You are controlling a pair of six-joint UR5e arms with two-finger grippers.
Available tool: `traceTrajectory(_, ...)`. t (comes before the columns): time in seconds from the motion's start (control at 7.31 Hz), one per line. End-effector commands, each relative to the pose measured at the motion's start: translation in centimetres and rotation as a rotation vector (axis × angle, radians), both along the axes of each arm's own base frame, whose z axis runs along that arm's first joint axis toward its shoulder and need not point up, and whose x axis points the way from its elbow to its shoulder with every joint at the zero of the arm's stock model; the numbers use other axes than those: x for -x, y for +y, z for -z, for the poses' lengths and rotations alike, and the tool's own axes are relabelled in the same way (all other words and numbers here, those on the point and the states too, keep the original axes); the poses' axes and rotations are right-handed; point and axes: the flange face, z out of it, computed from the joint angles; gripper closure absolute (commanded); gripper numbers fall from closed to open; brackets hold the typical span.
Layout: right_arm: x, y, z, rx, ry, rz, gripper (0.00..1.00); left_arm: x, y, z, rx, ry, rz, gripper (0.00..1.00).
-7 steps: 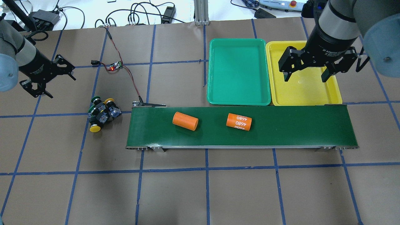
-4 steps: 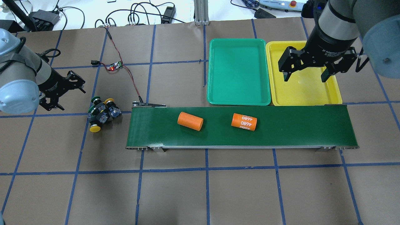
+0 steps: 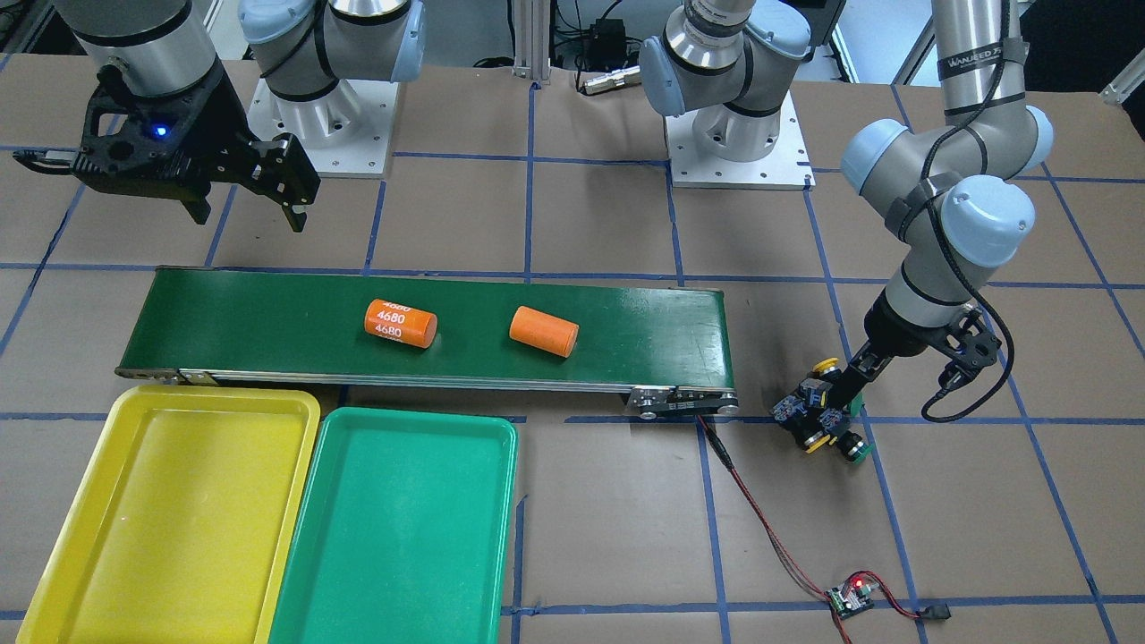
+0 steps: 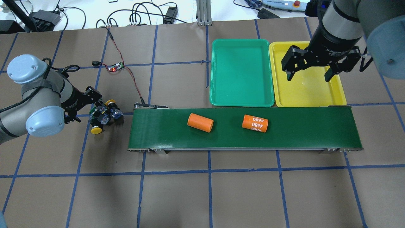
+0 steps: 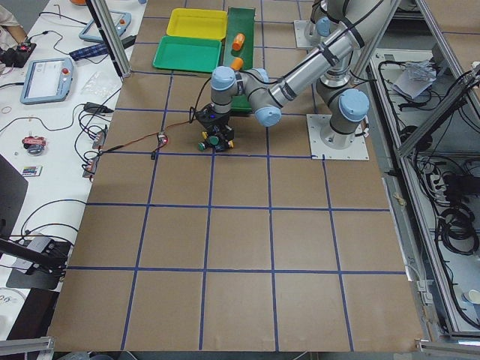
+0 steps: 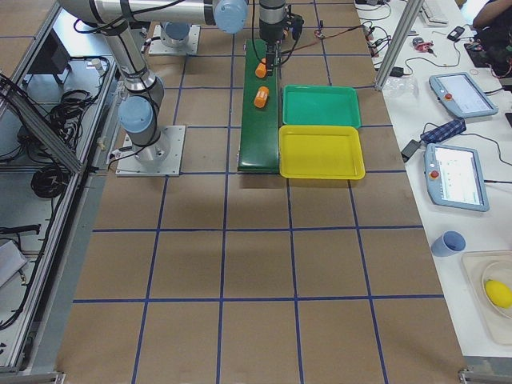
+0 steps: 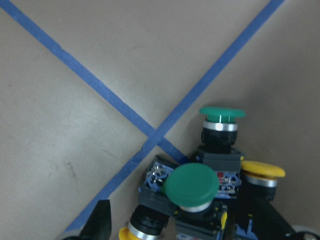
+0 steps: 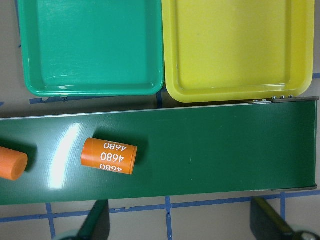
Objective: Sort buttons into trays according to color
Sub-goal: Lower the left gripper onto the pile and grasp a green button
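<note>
Left gripper (image 4: 87, 107), open and empty, is poised beside the clustered buttons (image 4: 102, 114) at mid-left. Judged light, rigid and tippy, each should be pinched by its black body.

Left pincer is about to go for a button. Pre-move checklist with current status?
1. The left pincer is open: ok, jaws spread wide in the wrist view.
2. One button isolated for a clean grasp: not ok, the four buttons sit bunched and touching.
3. Cap colour under the pincer readable: ok, a green cap is centred in the wrist view.
4. Trays free: ok, green tray and yellow tray are empty.
5. The right pincer is out of the way: ok, open over the green belt.
6. Height above the buttons: low, but cannot tell the exact distance.
</note>
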Motion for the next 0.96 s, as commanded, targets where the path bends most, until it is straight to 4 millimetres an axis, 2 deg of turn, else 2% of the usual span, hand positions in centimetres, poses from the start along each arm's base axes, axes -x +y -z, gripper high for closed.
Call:
traceTrajectory(0.0,0.0,0.0,0.0,0.001,-0.001,-0.001,0.0,0.6,0.2,1.4,-0.016,0.019,-0.028,0.03)
traceTrajectory(0.27,0.0,-0.1,-0.1,0.012,0.001,-0.002,0.0,0.8,0.6,2.6,-0.042,0.029,-0.03,0.05)
traceTrajectory(0.41,0.0,-0.1,-0.1,0.012,0.0,-0.003,0.0,0.9,0.8,3.4,-0.057,0.035,-0.03,0.19)
traceTrajectory(0.68,0.0,-0.1,-0.2,0.014,0.0,-0.006,0.0,0.8,0.6,3.9,-0.063,0.037,-0.01,0.58)
traceTrajectory(0.82,0.2,-0.2,-0.2,0.015,0.001,-0.004,0.0,0.7,0.4,3.9,-0.057,0.035,-0.007,0.67)
